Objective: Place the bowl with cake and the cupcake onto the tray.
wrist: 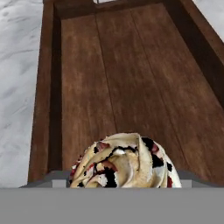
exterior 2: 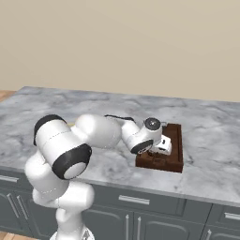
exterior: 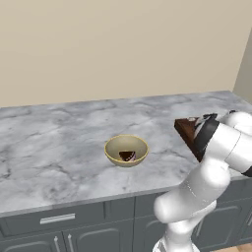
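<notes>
Cream-swirled, dark-flecked cupcake [wrist: 124, 162] sits over the wooden tray [wrist: 43, 105]; claw [exterior 2: 157, 149] grip unclear.

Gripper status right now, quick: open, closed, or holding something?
Gripper: over the tray, with the cupcake right at its fingertips; whether it is gripped cannot be told.

Plain beige wall [exterior: 113, 44] at the far side, nothing on it. Grey marble counter [exterior: 54, 147] runs left to right, dark grey cabinets [exterior 2: 154, 215] with silver handles [exterior: 57, 218] underneath.
</notes>
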